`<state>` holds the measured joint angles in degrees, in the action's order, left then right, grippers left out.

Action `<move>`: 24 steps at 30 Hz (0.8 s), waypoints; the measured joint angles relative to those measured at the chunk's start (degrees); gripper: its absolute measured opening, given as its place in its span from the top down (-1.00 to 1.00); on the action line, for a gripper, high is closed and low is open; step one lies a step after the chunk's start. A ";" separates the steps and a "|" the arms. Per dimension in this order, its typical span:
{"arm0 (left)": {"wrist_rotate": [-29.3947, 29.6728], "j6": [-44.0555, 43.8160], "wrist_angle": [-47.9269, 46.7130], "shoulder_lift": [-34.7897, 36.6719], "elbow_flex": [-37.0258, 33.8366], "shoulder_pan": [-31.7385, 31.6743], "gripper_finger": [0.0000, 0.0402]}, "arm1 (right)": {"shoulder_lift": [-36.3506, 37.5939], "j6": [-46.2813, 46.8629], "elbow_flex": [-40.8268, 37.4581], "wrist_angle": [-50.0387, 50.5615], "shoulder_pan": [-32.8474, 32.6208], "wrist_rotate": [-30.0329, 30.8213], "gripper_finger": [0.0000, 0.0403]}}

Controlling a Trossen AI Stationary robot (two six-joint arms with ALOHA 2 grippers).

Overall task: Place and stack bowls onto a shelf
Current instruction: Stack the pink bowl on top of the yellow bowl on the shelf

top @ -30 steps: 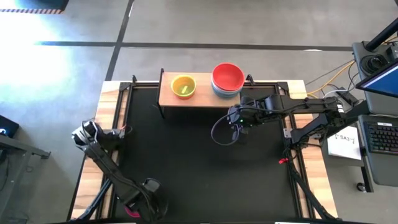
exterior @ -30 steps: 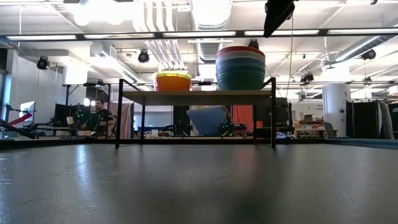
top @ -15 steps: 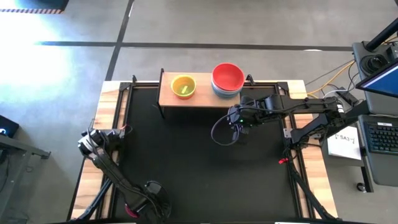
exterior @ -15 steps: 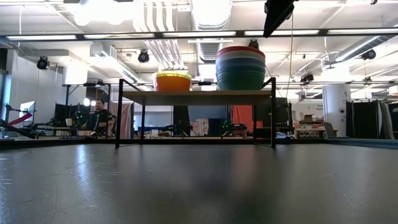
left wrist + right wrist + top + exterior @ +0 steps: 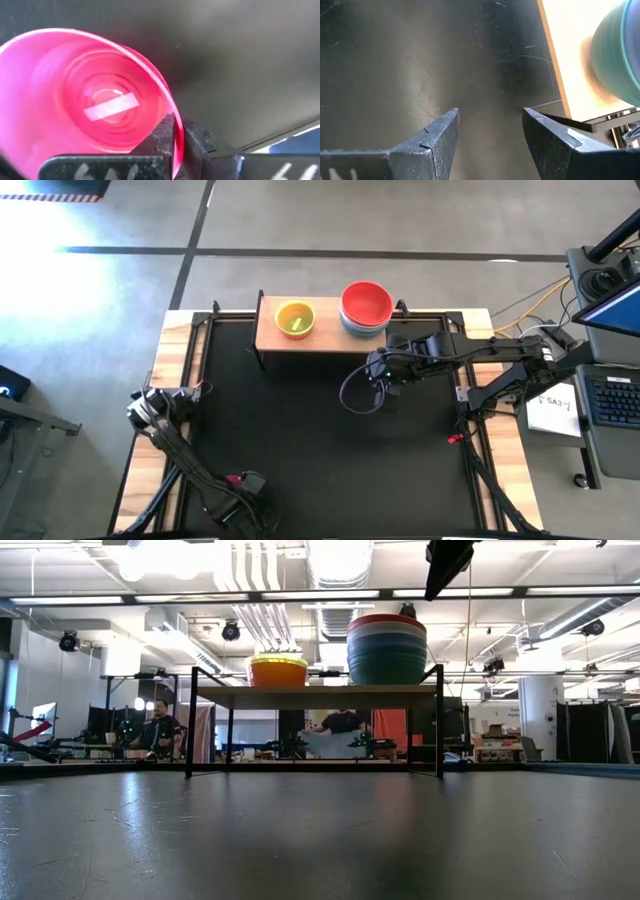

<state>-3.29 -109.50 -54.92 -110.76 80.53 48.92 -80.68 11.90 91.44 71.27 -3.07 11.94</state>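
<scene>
While the left gripper (image 5: 175, 145) fingers pinch the magenta bowl (image 5: 85, 100) rim at lower left, lift level toward the shelf (image 5: 330, 338); right fingers (image 5: 440, 137) wide

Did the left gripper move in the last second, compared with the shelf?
Yes. The left gripper, pinching the magenta bowl, is now slightly lower, still at the mat's near edge.

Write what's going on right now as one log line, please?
left gripper: shut on magenta bowl rim, near table edge | right gripper: open, empty, beside shelf | shelf: yellow bowl stack, red-topped stack
</scene>
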 joint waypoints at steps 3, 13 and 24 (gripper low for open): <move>2.85 3.63 -4.61 0.00 3.90 -1.31 1.00 | 0.00 0.01 0.00 0.65 0.00 0.00 -0.02; 22.40 26.59 -32.79 0.11 23.03 -11.31 1.00 | 0.00 0.01 0.00 1.62 0.00 -0.15 -0.02; 40.27 65.40 -34.90 3.37 39.13 -32.57 1.00 | 0.07 -2.11 -0.92 3.22 0.00 0.09 -0.02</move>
<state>36.98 -44.09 -89.82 -107.39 119.67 16.34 -80.62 9.79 90.52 74.49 -3.07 12.03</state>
